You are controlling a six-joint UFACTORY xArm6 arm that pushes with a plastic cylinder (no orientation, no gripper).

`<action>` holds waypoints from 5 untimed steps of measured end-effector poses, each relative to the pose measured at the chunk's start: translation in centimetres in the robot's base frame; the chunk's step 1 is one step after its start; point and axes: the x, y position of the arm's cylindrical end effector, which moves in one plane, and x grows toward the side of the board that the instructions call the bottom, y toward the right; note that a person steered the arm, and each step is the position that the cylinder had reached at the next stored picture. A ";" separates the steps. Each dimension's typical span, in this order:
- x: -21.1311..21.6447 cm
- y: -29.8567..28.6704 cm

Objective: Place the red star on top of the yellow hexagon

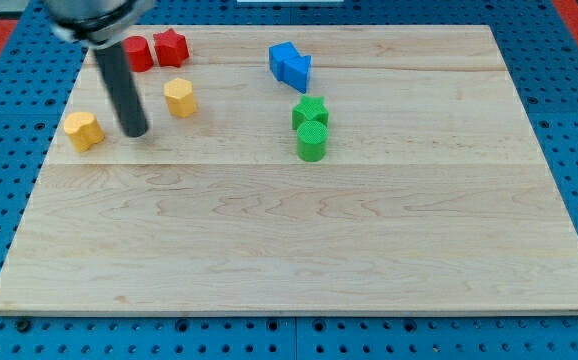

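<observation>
The red star (171, 45) lies near the board's top left. A yellow hexagon (180, 97) lies just below it. A second yellow block (83, 130), shape unclear, lies further left. My tip (136, 132) rests on the board between the two yellow blocks, apart from both, below and left of the red star. The rod rises toward the view's top left.
A red round block (137, 52) sits left of the red star, partly behind the rod. Two blue blocks (290, 64) touch at top centre. A green star (310, 112) and green cylinder (311, 141) sit below them. The wooden board (299, 240) lies on a blue perforated base.
</observation>
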 end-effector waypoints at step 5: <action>-7.7 -9.4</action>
